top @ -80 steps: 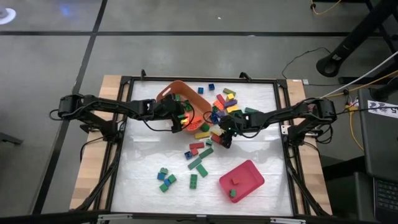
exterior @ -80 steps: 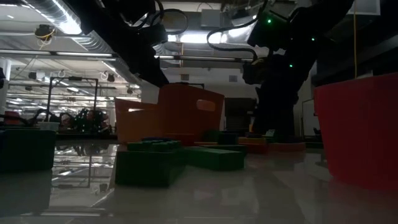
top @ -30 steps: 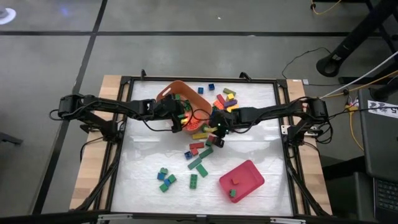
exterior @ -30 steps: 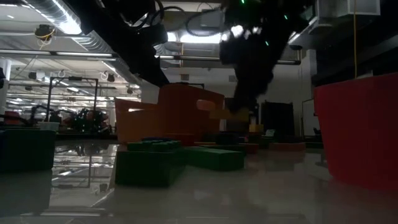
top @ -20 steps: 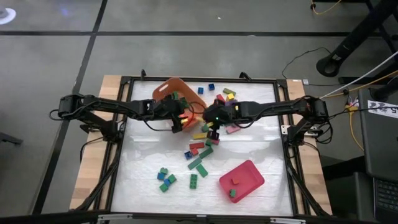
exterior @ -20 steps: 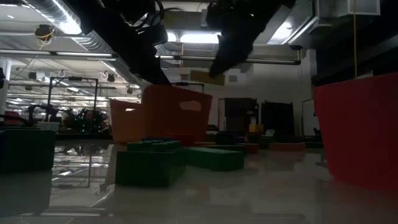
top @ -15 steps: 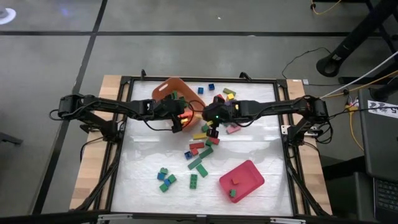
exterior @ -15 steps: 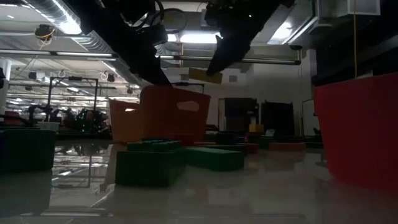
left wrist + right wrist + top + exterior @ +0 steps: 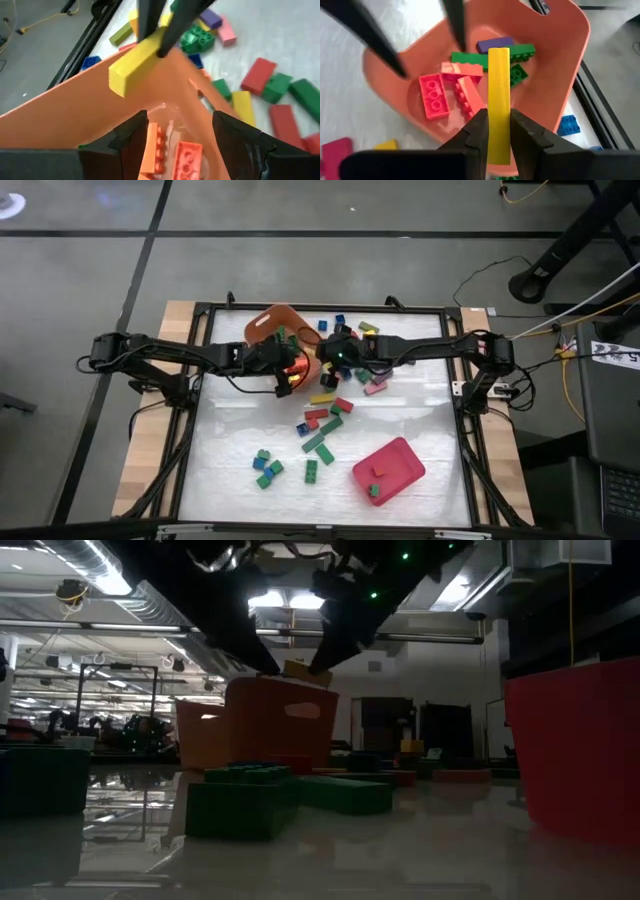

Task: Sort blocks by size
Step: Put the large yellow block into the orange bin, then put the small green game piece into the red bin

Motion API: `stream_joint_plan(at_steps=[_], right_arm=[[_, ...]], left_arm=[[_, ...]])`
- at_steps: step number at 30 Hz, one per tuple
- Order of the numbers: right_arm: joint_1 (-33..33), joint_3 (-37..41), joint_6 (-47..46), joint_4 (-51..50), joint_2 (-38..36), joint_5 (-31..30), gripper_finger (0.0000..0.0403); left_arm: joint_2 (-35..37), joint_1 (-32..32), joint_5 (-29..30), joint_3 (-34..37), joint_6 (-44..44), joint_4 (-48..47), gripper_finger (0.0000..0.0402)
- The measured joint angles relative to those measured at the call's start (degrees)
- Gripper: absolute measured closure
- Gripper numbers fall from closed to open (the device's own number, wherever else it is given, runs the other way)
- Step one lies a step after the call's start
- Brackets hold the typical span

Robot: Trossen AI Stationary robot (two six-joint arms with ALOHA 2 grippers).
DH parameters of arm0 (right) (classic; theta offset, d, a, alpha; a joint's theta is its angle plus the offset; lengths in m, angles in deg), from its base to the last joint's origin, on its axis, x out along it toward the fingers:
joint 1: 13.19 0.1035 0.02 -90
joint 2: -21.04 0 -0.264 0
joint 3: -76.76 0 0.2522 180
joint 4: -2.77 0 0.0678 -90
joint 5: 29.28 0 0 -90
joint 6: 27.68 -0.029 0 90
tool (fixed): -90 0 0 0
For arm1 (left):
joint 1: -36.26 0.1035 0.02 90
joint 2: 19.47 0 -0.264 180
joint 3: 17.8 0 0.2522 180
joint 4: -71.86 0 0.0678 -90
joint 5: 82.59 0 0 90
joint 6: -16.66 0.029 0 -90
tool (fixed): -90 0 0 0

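Observation:
The orange tub (image 9: 275,330) stands at the table's far middle with several blocks inside: pink, red, green and purple (image 9: 470,82). My left gripper (image 9: 290,372) is at the tub's near side, its fingers (image 9: 131,137) part open above the tub. My right gripper (image 9: 323,358) is shut on a long yellow block (image 9: 305,672). It holds the block just above the tub's rim (image 9: 285,690), on the side toward the table's right edge. Loose blocks (image 9: 325,415) lie on the white mat beside the tub and nearer the front. My left gripper is open over the orange tub's near side (image 9: 170,107), coming from the table's left and slanting down. Wall and inside show between the part-open fingers, which hold nothing. The tub's rim sits slanted. My right gripper pinches the yellow block's near end (image 9: 499,131) between its two fingers, along the block's length. The fingers slant down from the table's right. The block (image 9: 140,62) sticks out past the fingertips over the tub's opening, clear of the table.
A pink-red tray (image 9: 392,465) with one green block and one red block sits at the near right. A cluster of green and blue blocks (image 9: 265,470) lies at the near left. More blocks (image 9: 365,375) lie right of the tub. A black frame (image 9: 455,380) borders the mat.
My right gripper has risen from the pile of loose blocks with the yellow block. It has gone toward the table's far left and turned, and it now stands over the tub's rim. The block is lifted clear. The tub has shifted slightly toward the table's left.

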Motion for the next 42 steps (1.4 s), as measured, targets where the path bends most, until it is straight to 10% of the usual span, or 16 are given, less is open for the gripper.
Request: stream_joint_plan(at_steps=[20,42], right_arm=[[-1.41,0.00,-0.11,0.15,-0.07,3.18,0.0219],[-1.37,0.02,-0.12,-1.94,-4.31,9.26,0.0221]], left_arm=[[9.27,-16.37,-7.68,-0.06,-7.95,-7.52,0.0192],[3.05,-34.57,-9.23,7.13,-28.79,-8.05,0.0192]])
